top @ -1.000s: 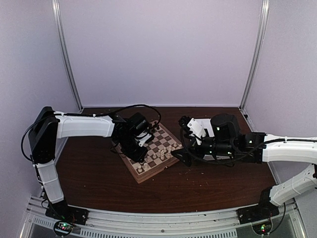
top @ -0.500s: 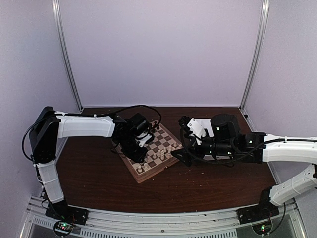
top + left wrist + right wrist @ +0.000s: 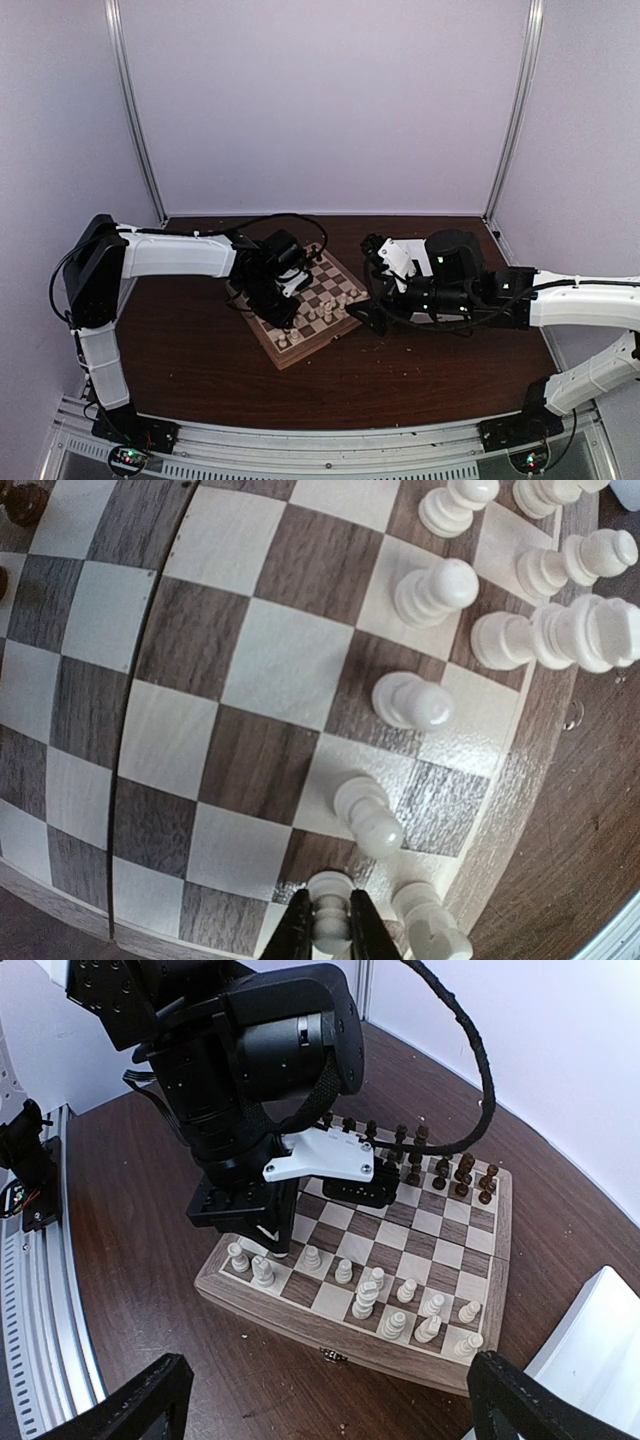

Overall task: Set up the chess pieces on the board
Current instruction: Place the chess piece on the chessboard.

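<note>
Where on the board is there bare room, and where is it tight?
Free: middle rows of the board, between the cream pieces and the dark pieces. Tight: the cream rows, most around the cream pawn in the left gripper.

On the board (image 3: 250, 660), near one corner, a pawn (image 3: 330, 905) stands in the second row from the edge between the fingertips of the left gripper (image 3: 331, 935). More chess pieces (image 3: 410, 700) stand ahead and to its right, along that same side. Dark pieces (image 3: 440, 1170) line the far side, beyond it. The right gripper (image 3: 330, 1400) is off the board, over the table (image 3: 150, 1290), with the board ahead of it and the tray (image 3: 590, 1340) to its right.
</note>
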### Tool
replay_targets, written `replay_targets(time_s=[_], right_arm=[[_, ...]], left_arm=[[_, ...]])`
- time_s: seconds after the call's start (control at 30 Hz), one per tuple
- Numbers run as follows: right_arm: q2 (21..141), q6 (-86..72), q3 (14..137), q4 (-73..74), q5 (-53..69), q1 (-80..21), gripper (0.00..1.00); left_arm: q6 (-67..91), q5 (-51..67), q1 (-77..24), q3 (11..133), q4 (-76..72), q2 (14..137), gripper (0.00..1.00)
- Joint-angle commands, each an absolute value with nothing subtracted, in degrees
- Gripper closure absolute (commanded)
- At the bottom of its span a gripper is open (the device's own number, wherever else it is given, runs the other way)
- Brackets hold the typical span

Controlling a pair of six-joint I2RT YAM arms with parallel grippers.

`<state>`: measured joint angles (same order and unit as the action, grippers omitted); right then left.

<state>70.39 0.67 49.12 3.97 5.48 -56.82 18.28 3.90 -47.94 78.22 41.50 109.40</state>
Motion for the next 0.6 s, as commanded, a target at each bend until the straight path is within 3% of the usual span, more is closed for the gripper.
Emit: replay_targets(time_s=[0.0,0.2,0.57], right_arm=[[68.4,0.4,48.4,3.7,4.3,-56.6,0.0],[68.2,0.4,48.3,3.7,4.3,-56.6,0.0],[68.5,0.4,48.3,3.5,4.5,-56.6,0.0]], left_arm=[[17.4,4.2,-47.5,79.7,39.7,110.2,0.85],[17.3,3.6,-47.5,79.7,40.3,110.0,0.75],[17.2,2.7,-47.5,80.5,41.3,108.6,0.71]])
